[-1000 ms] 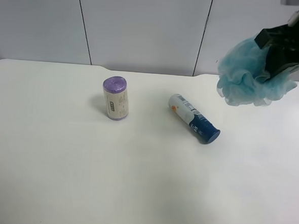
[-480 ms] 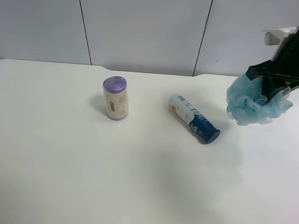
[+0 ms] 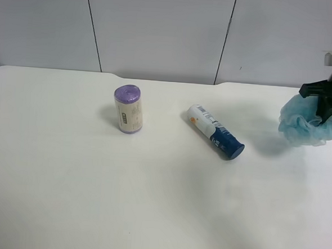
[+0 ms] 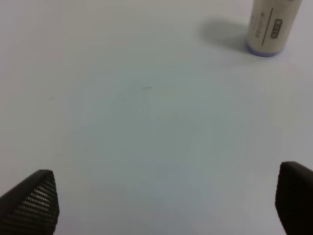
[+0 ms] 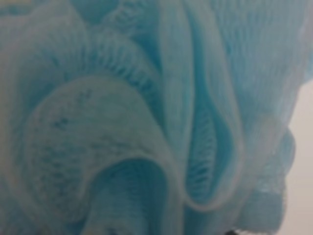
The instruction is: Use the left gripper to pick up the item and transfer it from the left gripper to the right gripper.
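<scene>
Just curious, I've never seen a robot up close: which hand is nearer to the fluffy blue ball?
Right. The right hand grips the blue pouf; the left hand hangs open over the table, facing the purple-topped roll, with no pouf in its view.

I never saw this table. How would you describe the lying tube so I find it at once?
Start from the white table. Near its middle, two containers sit apart: the tube lies on its side, right of the purple-topped roll in the exterior high view. Only it is lying down, white with a navy end.
</scene>
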